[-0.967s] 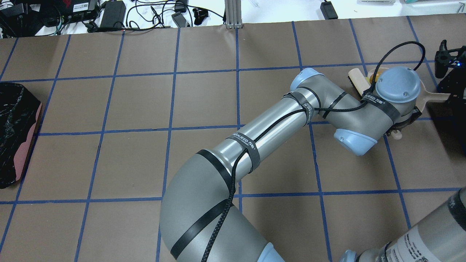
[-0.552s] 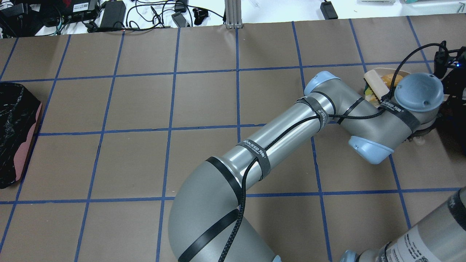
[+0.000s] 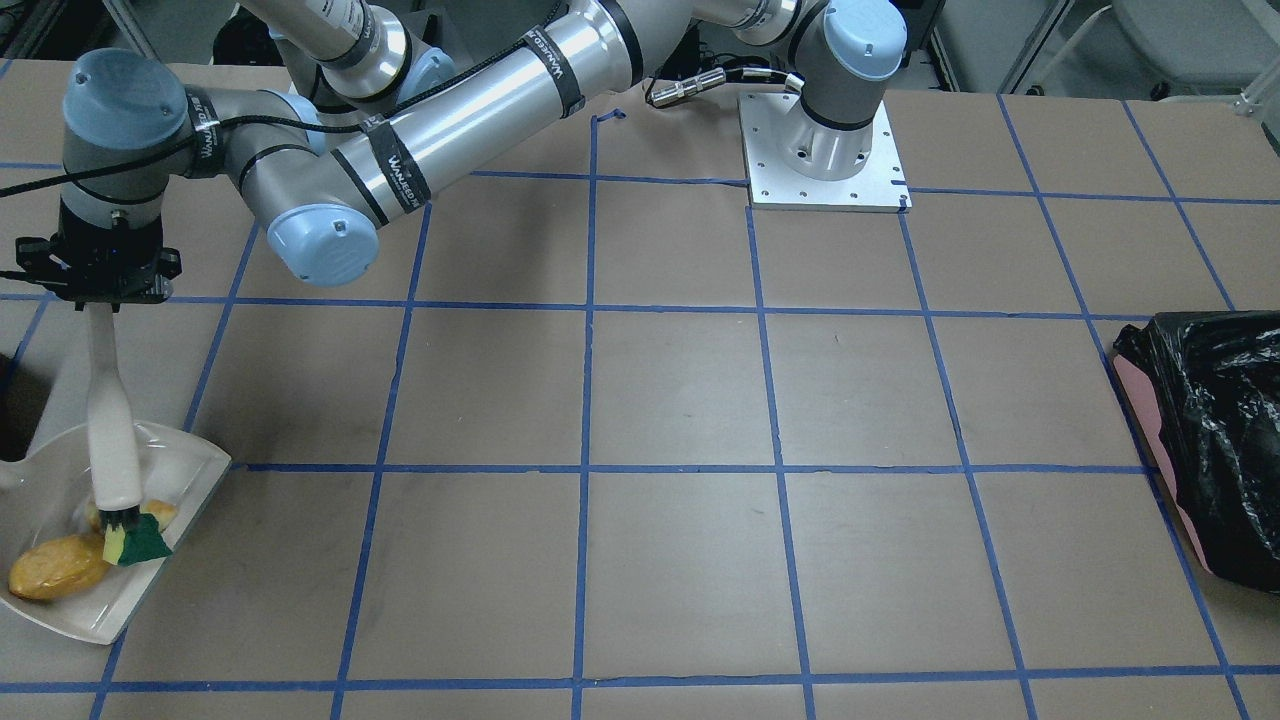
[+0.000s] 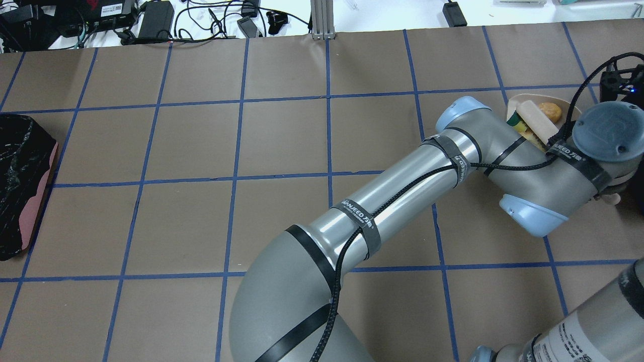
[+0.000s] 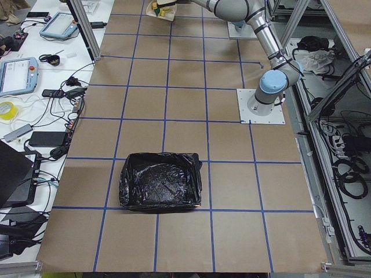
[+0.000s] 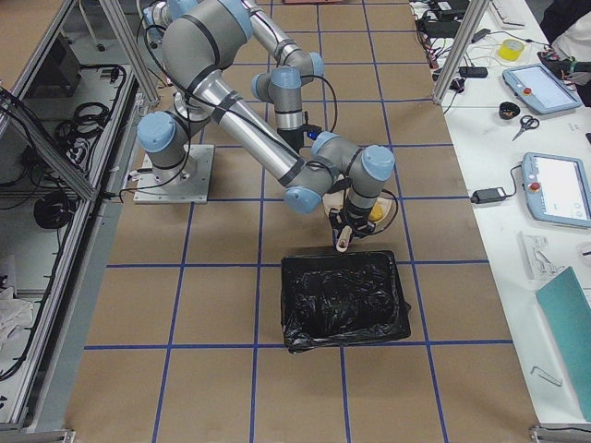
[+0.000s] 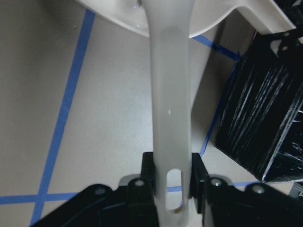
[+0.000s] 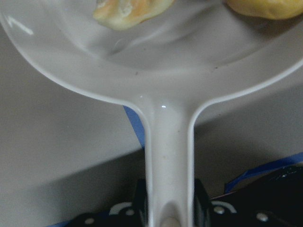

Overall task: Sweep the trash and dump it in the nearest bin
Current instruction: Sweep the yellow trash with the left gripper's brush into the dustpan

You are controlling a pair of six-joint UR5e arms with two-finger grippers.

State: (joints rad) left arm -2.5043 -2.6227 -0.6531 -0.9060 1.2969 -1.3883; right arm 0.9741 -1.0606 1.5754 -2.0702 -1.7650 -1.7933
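The white dustpan (image 3: 60,610) lies on the table with the trash in it: a glossy yellow-orange lump (image 3: 55,568), a yellow-and-green sponge (image 3: 135,540) and an orange peel piece (image 8: 132,9). My left gripper (image 7: 173,177) is shut on the handle of a white brush (image 3: 110,420). The brush slopes down into the pan, its black bristles against the sponge. My right gripper (image 8: 168,210) is shut on the dustpan's handle (image 8: 168,156). In the overhead view my left wrist (image 4: 606,130) covers most of the pan (image 4: 518,100).
A bin lined with a black bag (image 6: 342,300) stands right beside the dustpan, close to both grippers. A second black-lined bin (image 4: 20,186) sits at the opposite end of the table. Cables and power bricks (image 4: 156,20) lie beyond the far edge.
My left arm has risen and swung to the right, carrying the brush head further over the dustpan. The lump and sponge now show beside the brush in the pan.
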